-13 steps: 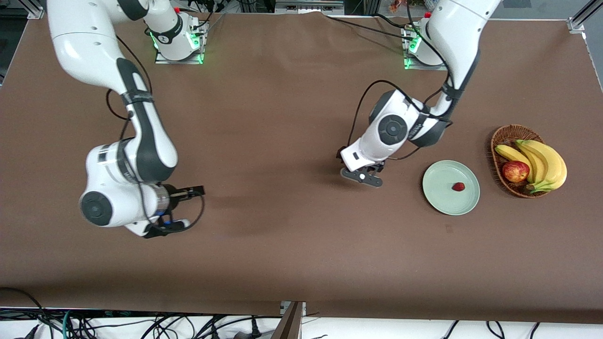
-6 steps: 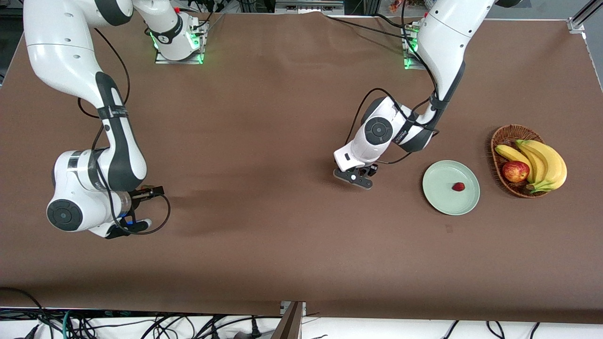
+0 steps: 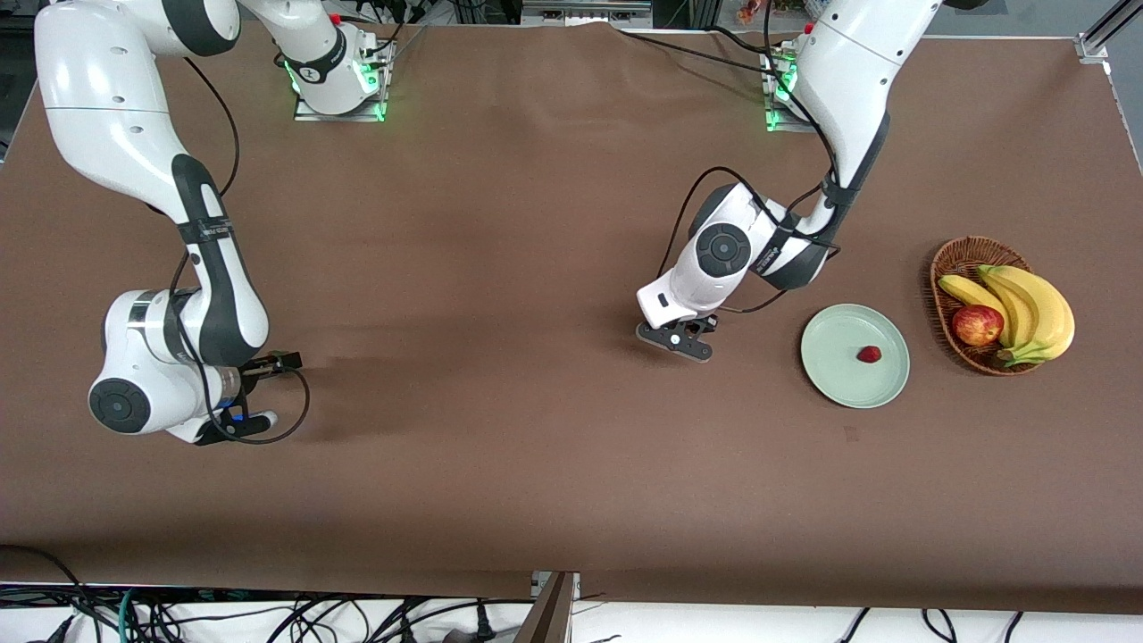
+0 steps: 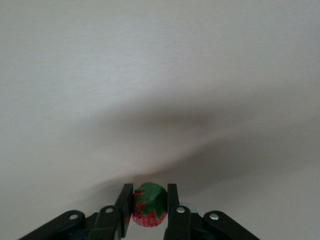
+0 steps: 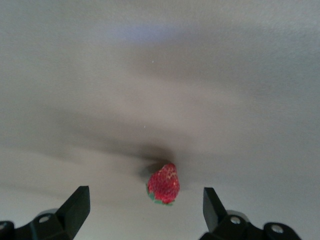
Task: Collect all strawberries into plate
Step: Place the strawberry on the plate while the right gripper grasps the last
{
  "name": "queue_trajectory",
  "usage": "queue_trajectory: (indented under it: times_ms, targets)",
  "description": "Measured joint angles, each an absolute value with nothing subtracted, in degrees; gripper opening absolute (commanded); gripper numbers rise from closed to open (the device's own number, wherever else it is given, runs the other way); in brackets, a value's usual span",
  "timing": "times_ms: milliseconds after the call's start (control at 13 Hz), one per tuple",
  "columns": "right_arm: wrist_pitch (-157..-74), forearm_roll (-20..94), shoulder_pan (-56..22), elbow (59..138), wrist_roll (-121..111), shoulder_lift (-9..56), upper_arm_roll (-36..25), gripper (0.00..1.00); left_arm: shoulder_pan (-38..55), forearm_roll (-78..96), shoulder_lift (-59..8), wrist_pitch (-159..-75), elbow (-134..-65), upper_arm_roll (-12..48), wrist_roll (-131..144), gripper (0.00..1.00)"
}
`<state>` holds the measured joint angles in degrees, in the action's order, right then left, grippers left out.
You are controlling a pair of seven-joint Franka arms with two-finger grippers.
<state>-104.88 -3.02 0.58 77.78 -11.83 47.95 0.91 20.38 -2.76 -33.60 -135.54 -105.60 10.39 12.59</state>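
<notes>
My left gripper (image 4: 149,190) is shut on a small red strawberry (image 4: 148,207) with a green cap, pinched between both fingers. In the front view this gripper (image 3: 676,339) is low at the table, beside the mint-green plate (image 3: 830,362), and hides its berry. A second strawberry (image 3: 869,354) lies in the plate. My right gripper (image 5: 145,196) stands open over a third strawberry (image 5: 163,184) lying on the cloth between its fingers without touching them. From the front, that gripper (image 3: 272,390) sits low toward the right arm's end of the table.
A brown wicker basket (image 3: 948,259) holding bananas (image 3: 1036,308) and a red-yellow apple (image 3: 977,325) stands beside the plate at the left arm's end. Brown cloth covers the table.
The left gripper's fingers have shut on the strawberry. The right arm swung toward its own end of the table and is still moving, still open.
</notes>
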Motion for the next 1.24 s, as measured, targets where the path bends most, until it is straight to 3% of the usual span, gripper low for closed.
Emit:
queue_trajectory:
  times_ms: [154, 232, 386, 463, 772, 926, 1081, 1158, 1235]
  targets:
    - [-107.6, -3.0, 0.9, 80.2, -11.8, 48.1, 0.9, 0.98, 18.3, -2.9, -30.8, -127.7, -103.5, 10.1, 11.7, 0.0]
    - [-108.1, -3.0, 1.1, 80.8, -11.8, 48.2, 0.9, 0.9, 16.7, -3.8, -29.3, -123.5, -102.9, 9.8, 9.4, 0.0]
    - [-108.3, -3.0, 1.2, 81.1, -11.8, 48.2, 0.9, 0.62, 11.4, -6.9, -27.5, -119.6, -102.5, 9.2, -0.2, 0.0]
    - [-108.3, -3.0, 1.3, 81.1, -11.8, 48.2, 0.9, 0.52, 7.8, -7.4, -27.3, -119.2, -102.5, 9.0, -6.7, 0.08]
    - [-108.2, -3.0, 1.3, 81.2, -11.8, 48.2, 0.9, 0.18, -4.2, -7.6, -30.6, -122.0, -103.2, 8.8, -27.0, 0.08]
    - [-107.7, -3.0, 1.3, 81.2, -11.9, 48.1, 0.9, 0.11, -6.6, -7.6, -33.2, -124.7, -103.2, 9.0, -32.9, 0.09]
    - [-107.3, -2.7, 1.3, 81.2, -11.9, 48.1, 1.3, 0.11, -6.7, -7.6, -33.9, -125.4, -103.1, 9.7, -34.1, 0.18]
    - [-107.3, -1.4, 1.3, 81.1, -11.9, 48.0, 2.1, 0.11, -6.5, -7.6, -33.9, -125.4, -103.0, 10.1, -34.1, 0.49]
    - [-107.3, 1.2, 1.3, 80.9, -11.6, 47.7, 4.0, 0.11, -6.4, -7.6, -33.9, -125.4, -102.8, 10.3, -34.1, 0.99]
